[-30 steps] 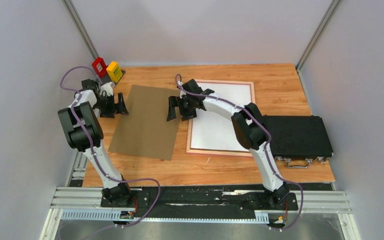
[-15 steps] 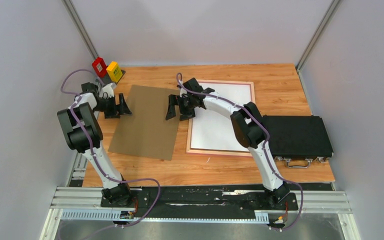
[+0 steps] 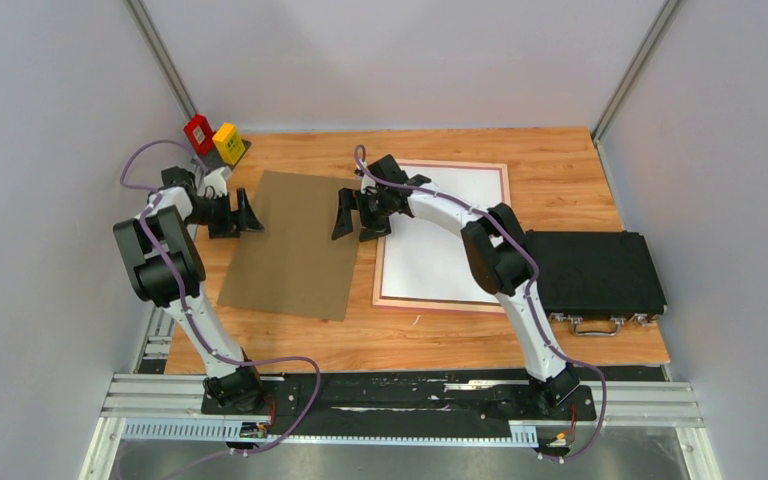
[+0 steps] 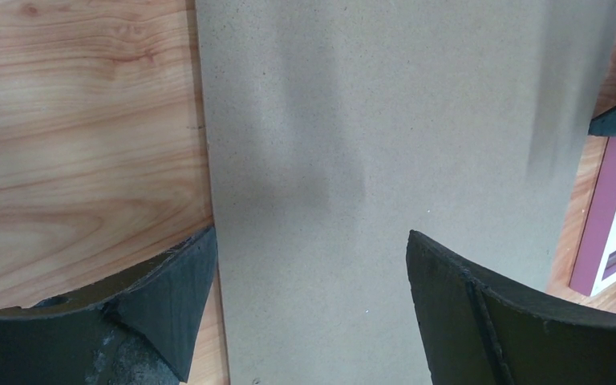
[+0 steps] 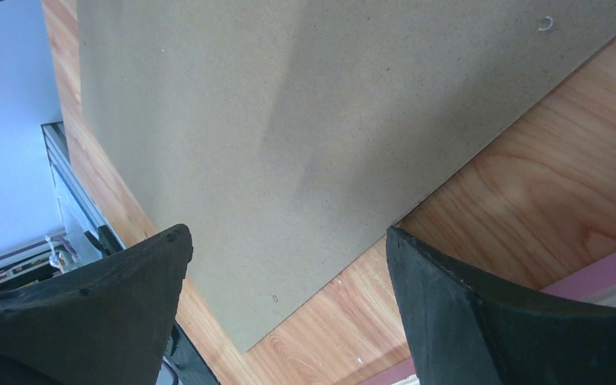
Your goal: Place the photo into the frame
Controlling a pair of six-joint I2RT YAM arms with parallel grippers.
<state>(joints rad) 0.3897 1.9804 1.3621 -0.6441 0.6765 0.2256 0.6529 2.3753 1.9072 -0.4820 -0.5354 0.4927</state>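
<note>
I see a light wooden table (image 3: pixel 560 160) between grey walls. Both sets of jaws gape, empty: left gripper (image 3: pixel 238 218) and right gripper (image 3: pixel 356 225) flank the plain brown backing board (image 3: pixel 295 245). Just right of the right gripper lies the thin pink-bordered rectangular frame (image 3: pixel 440 304) (white sheet (image 3: pixel 440 240) inside).

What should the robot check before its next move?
1. Left claw empty: ok. Its jaws are wide apart above the left edge of the brown board.
2. Right claw empty: ok. Its jaws are wide apart above the board's right edge.
3. Board lying flat: ok. A strip of bare table shows between it and the frame.
4. Photo inside the frame: cannot tell. A white sheet fills the frame, and no picture side shows.
5. Black case out of the way: ok. It sits to the right of the frame.
</note>
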